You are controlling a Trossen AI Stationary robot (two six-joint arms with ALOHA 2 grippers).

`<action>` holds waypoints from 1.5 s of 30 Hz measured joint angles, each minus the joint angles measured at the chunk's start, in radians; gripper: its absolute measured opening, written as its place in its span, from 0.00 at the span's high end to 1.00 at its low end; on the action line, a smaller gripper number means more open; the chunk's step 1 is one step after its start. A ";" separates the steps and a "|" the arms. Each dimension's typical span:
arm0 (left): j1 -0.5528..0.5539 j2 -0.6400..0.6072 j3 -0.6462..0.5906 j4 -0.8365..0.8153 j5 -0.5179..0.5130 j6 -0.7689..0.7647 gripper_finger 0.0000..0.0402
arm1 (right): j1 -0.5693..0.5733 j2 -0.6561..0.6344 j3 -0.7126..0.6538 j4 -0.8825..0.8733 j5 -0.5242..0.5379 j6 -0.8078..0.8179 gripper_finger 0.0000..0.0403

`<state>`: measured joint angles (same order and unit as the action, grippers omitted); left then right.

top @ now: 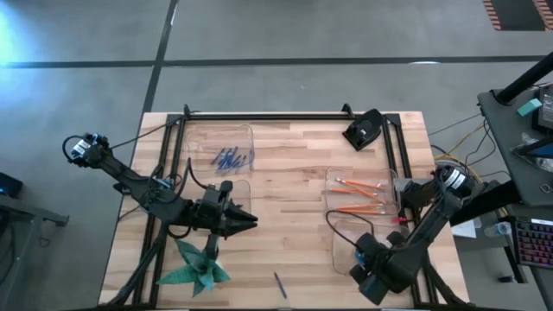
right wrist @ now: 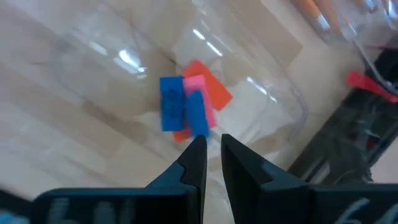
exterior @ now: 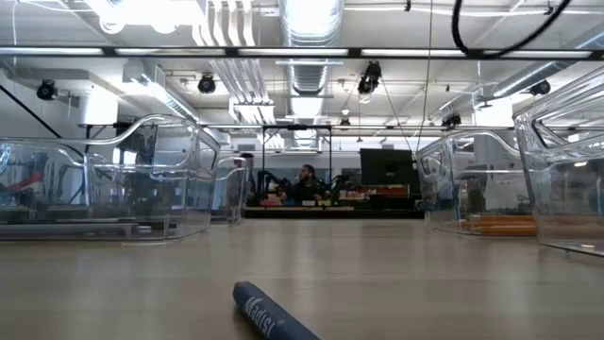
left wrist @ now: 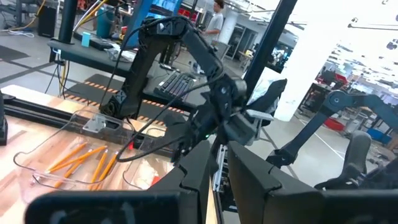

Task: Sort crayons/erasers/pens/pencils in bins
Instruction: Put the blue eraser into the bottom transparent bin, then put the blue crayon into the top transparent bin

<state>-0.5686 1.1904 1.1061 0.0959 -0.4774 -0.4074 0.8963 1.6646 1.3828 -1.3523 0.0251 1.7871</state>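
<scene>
Blue, pink and orange erasers (right wrist: 186, 106) lie in the near right bin (top: 339, 246). My right gripper (right wrist: 212, 142) hangs over them, pointing down, shut and empty. Orange pencils (top: 359, 197) lie in the far right bin (top: 333, 177). Blue sticks (top: 232, 160) lie in the far left bin (top: 246, 134). A blue crayon (exterior: 269, 319) lies alone on the table near the front edge (top: 280, 283). My left gripper (top: 252, 222) is held level above the table's left half, pointing right, slightly open and empty.
A green folded thing (top: 199, 269) lies at the near left and a black device (top: 363, 131) at the far right. Black rails (top: 259, 115) frame the table. A fourth clear bin (top: 240, 188) stands by my left gripper. A person (exterior: 307, 181) sits far behind.
</scene>
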 joint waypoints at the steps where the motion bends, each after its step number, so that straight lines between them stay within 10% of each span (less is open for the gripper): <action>1: 0.000 0.000 0.000 0.000 0.000 0.000 0.89 | 0.000 0.000 -0.016 0.009 -0.008 0.006 0.91; 16: -0.001 0.001 -0.001 -0.001 0.029 -0.004 0.89 | 0.000 -0.001 0.038 -0.023 -0.044 0.004 0.91; 26: -0.002 0.002 -0.022 -0.002 0.162 -0.005 0.89 | -0.020 0.012 0.260 -0.049 0.373 0.022 0.91; 45: -0.007 0.130 -0.037 -0.187 0.249 0.083 0.85 | -0.079 0.085 0.441 -0.014 0.395 -0.138 0.90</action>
<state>-0.5758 1.3204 1.0687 -0.0908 -0.2286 -0.3248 0.8173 1.7496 1.8240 -1.3661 0.4202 1.6488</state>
